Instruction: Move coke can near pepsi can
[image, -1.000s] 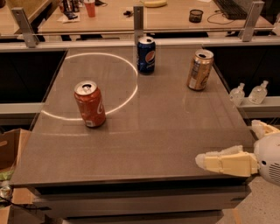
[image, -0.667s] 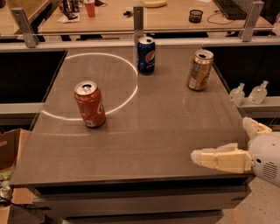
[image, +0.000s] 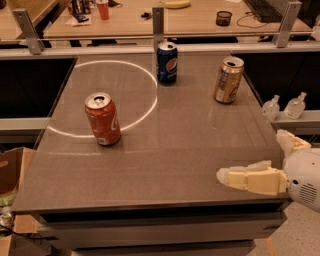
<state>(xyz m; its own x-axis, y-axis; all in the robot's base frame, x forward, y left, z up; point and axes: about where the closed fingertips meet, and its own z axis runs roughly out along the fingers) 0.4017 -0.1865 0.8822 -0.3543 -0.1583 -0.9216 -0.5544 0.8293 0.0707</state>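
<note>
three cans stand upright on the table (image: 200, 150). the gripper (image: 252, 159) hovers at the front right corner, its fingers apart and holding nothing. it should probably cross left, come in level and close around the middle of the coke can (image: 103, 119) so it doesn't tip. that can is red-orange with white script, at front left, well apart from the pepsi can (image: 167, 62).

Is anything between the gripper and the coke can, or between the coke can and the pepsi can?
Nothing visible. The gripper sits at the near right corner of the table, with bare surface over to the coke can. From there to the pepsi can is bare too. The gold can stands off right of both paths.
</note>
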